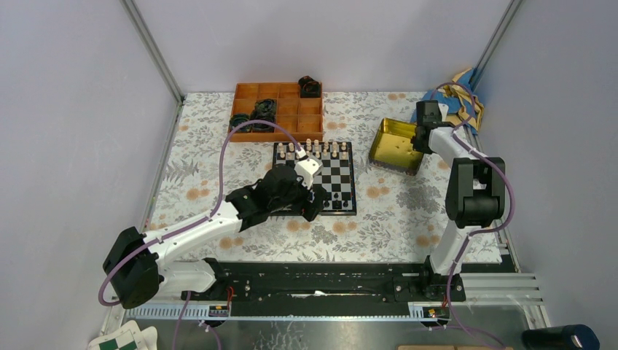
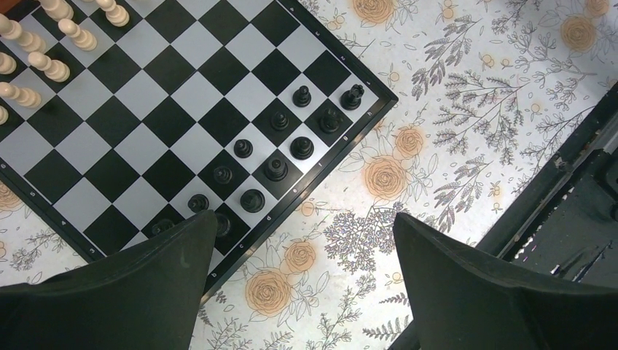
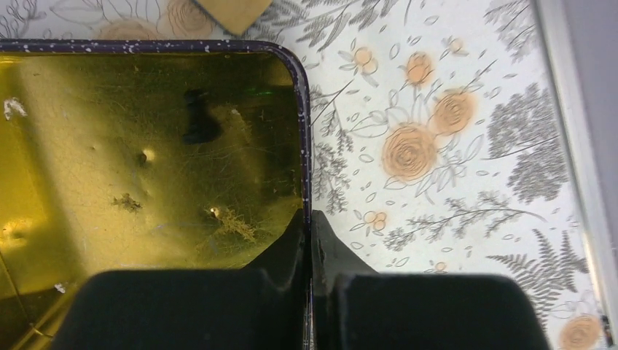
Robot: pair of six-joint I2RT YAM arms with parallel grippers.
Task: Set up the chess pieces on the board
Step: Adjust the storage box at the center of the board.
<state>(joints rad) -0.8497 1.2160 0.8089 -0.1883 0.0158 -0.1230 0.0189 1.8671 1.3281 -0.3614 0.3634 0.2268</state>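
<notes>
Chess pieces [image 2: 275,169] are mostly standing on the board [image 2: 182,95] ahead of the gaping left gripper [image 2: 304,219], while the right gripper [image 3: 309,217] is pinching a tin [image 3: 304,117] beside one apparent straggler [image 3: 198,117].

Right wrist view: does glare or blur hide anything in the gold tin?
Right wrist view: bright glare patches on the gold tin, and the dark shape inside is blurred; left wrist view: the black chess pieces look sharp, evenly lit.

One board [image 2: 182,73], about twelve black chess pieces [image 2: 275,169], one tin [image 3: 73,146].
</notes>
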